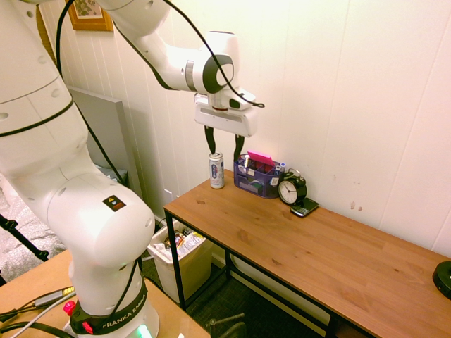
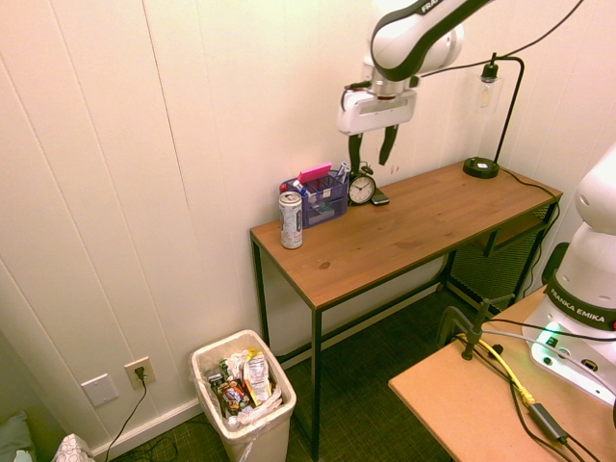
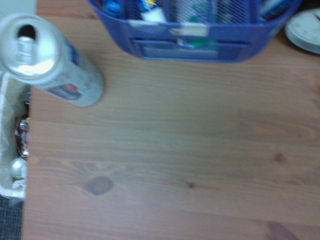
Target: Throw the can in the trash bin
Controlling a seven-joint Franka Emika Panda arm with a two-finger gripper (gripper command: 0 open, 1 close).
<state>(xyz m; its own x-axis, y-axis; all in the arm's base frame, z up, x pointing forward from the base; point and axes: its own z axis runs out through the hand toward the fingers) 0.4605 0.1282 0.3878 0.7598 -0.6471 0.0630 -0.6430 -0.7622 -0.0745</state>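
The slim silver-white can (image 1: 216, 170) (image 2: 290, 219) (image 3: 47, 60) stands upright at the back corner of the wooden desk (image 1: 310, 246), its top opened. My gripper (image 1: 225, 150) (image 2: 372, 150) hangs open and empty in the air above the desk, a short way above the can and slightly to the organiser's side of it. The off-white trash bin (image 1: 180, 262) (image 2: 245, 409) with a bag liner and mixed rubbish sits on the floor beside the desk's end, below the can's corner. A strip of the bin (image 3: 9, 150) shows past the desk edge in the wrist view.
A blue translucent organiser (image 1: 258, 176) (image 2: 320, 197) (image 3: 200, 30) with pens and a pink item stands right beside the can. A black alarm clock (image 1: 291, 189) (image 2: 362, 188) and a small dark device sit past it. A desk lamp (image 2: 486, 115) stands at the far end. A panelled wall runs close behind.
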